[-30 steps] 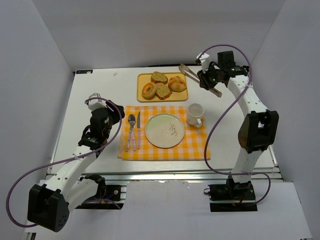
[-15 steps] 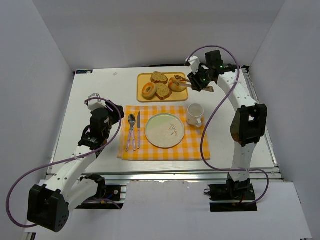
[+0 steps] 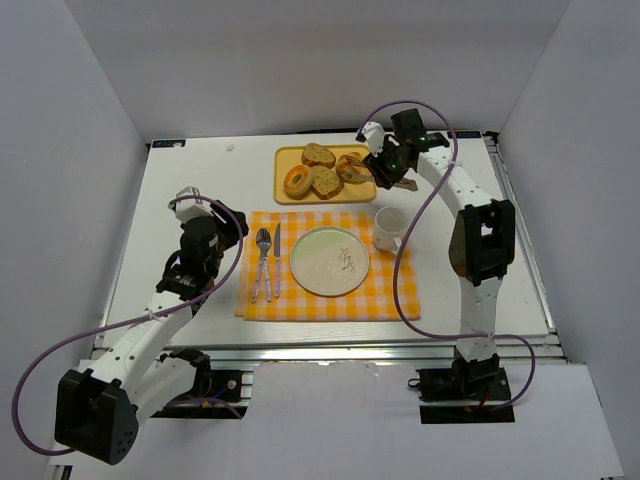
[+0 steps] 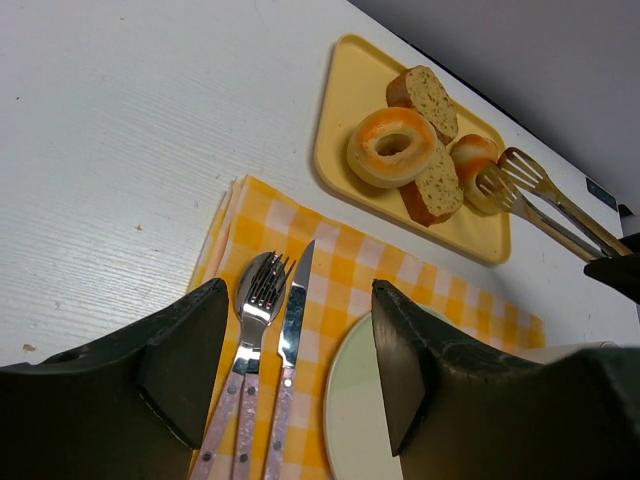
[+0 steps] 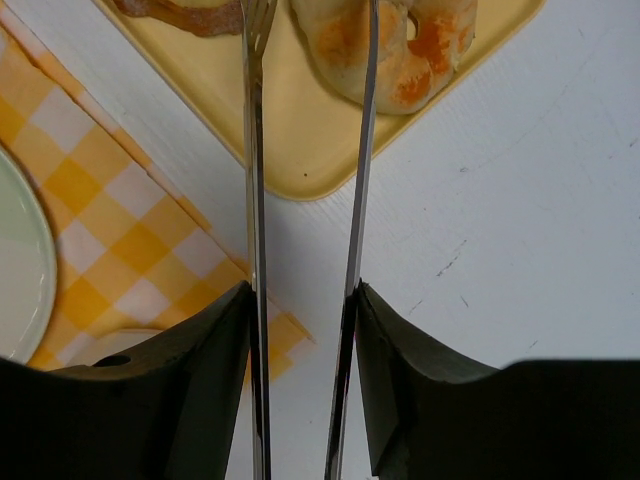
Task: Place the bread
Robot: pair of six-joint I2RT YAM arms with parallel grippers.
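Observation:
Several breads lie on the yellow tray: a bagel, two slices and a round roll. My right gripper is shut on metal tongs, whose spread tips reach the roll. In the right wrist view the tongs' arms run from my gripper to the roll, one arm crossing it; the tips are cut off. The left wrist view shows the tongs at the roll. My left gripper is open and empty above the cutlery.
A pale green plate sits on the yellow checked cloth. A fork, a spoon and a knife lie left of the plate. A white mug stands at its right, close under the right arm.
My right arm has come down and slightly left with the tongs, by the tray's right edge, lowering the tips at the roll. The left arm has not moved.

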